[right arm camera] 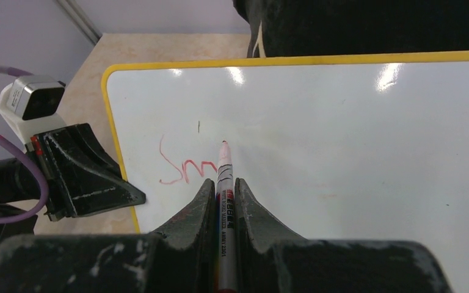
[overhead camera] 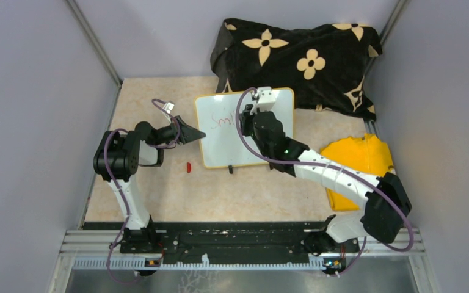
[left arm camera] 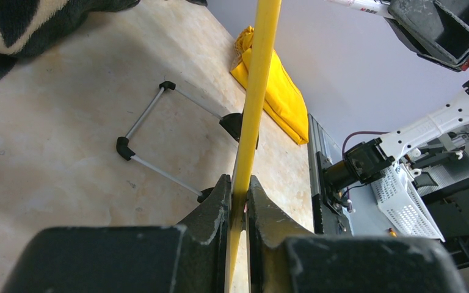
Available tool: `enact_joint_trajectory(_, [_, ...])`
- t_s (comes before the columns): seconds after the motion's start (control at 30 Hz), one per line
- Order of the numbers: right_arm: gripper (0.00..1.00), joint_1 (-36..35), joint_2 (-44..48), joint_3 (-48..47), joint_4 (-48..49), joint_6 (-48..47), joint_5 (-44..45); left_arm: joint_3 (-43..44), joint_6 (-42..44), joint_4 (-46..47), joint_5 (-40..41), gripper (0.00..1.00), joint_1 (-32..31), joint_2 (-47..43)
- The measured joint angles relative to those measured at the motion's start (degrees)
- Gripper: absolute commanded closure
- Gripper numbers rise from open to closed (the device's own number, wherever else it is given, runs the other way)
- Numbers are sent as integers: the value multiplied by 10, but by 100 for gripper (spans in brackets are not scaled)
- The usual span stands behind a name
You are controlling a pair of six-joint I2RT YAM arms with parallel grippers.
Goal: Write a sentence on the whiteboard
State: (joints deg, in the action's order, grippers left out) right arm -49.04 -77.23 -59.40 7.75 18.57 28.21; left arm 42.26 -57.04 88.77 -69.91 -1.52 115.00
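Right jaws: pressed onto a red-and-white marker (right arm camera: 225, 183), pinching its barrel, with the tip pointing away from the wrist.
Marker tip: at the face of the whiteboard (right arm camera: 342, 152), just right of the last red stroke; contact cannot be told.
The sentence (right arm camera: 183, 171): thin red strokes reading about "Sm" in the board's upper left part; nothing more is legible.
Left jaws: pinching the board's yellow frame (left arm camera: 256, 91) on its left edge, seen edge-on between the jaws in the left wrist view.
Whiteboard position (overhead camera: 220, 146): mid-worktop between the two arms, far edge touching or overlapping the black cloth.
Under the board: thin wire stand (left arm camera: 159, 140) with black corner pieces, resting on the worktop.
Near edge: small black clip foot (overhead camera: 231, 168).
Worktop (overhead camera: 159, 189): pale, marbled surface.
Small red piece (overhead camera: 188, 166): on the worktop just left of the board's near corner, apart from it.
Black flower-patterned cloth (overhead camera: 299, 55): bunched at the far side.
Yellow cloth (overhead camera: 357, 159): right of the board, under the right arm.
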Motion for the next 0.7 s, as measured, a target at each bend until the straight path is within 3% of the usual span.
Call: enact_joint_trajectory(0.7, [100,24,-37,-12,7,-3,4,0,0,0,0,100,0,0])
